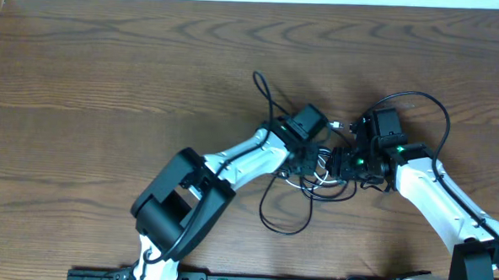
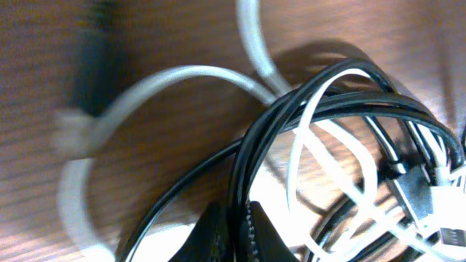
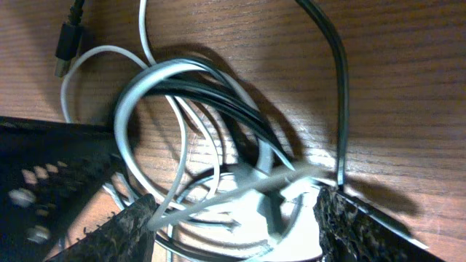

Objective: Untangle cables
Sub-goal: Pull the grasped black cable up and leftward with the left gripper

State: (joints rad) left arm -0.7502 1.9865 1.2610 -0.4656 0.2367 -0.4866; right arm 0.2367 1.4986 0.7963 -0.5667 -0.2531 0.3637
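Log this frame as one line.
task: untangle, not done | cables: black and white, tangled on table | left gripper: at tangle, state unclear | right gripper: open, straddling tangle

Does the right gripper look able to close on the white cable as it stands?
Likely yes: the right gripper is open with the white cable lying between its fingers, though black cables loop through the same bundle.
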